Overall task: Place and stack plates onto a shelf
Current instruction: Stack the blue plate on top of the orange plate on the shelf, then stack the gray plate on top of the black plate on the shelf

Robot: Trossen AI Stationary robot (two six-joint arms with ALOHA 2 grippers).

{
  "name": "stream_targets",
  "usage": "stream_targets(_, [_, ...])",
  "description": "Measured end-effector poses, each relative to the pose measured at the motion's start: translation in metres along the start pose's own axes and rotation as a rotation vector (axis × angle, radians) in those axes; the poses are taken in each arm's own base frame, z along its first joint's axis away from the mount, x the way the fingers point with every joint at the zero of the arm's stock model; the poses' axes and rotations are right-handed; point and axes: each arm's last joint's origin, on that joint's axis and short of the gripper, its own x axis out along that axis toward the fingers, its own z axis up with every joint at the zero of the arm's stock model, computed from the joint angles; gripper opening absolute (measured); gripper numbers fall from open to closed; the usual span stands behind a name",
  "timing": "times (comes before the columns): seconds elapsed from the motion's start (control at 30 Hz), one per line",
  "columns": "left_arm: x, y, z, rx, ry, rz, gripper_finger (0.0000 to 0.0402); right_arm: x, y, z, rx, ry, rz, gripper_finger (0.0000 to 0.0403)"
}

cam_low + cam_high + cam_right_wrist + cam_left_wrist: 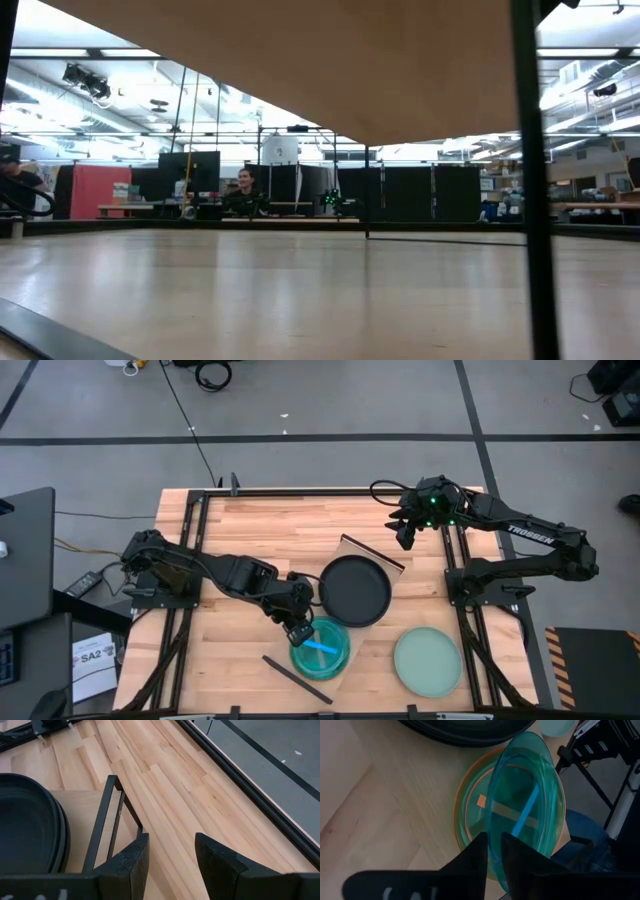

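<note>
Black plates (355,591) are stacked on the shelf (372,550), a teal plate (527,800) is pinched by the left tool (494,851), the mint plate (427,661) is left, the right tool (170,850) is spread.

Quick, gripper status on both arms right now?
Left gripper: closed on the rim of the teal plate, tilted above the orange plate.
Right gripper: open, holding nothing, above the table.
</note>
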Motion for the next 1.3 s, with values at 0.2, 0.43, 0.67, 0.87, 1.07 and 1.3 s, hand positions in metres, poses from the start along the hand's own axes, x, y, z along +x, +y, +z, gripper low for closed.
stream_targets(0.2, [0.000,0.000,0.000,0.000,0.000,0.000,0.0086,0.000,0.000,0.000,0.000,0.000,0.000,0.0165])
stream_targets(0.43, [0.000,0.000,0.000,0.000,0.000,0.004,0.0125,0.000,0.000,0.000,0.000,0.000,0.000,0.0165])
stream_targets(0.67, [0.000,0.001,0.000,0.000,-0.011,0.012,0.0153,0.000,0.000,0.000,0.000,0.000,0.000,0.0165])
stream_targets(0.87, [0.000,0.001,0.001,0.065,-0.043,0.036,0.0157,0.000,0.000,0.000,0.000,0.001,-0.001,0.0165])
stream_targets(1.07, [-0.001,0.007,0.009,0.145,-0.067,0.058,0.0157,-0.001,0.000,-0.003,0.001,0.025,-0.003,0.0165])
stream_targets(1.3, [-0.016,0.024,0.026,0.252,-0.092,0.086,0.0157,-0.023,0.000,-0.012,0.001,0.023,-0.003,0.0165])
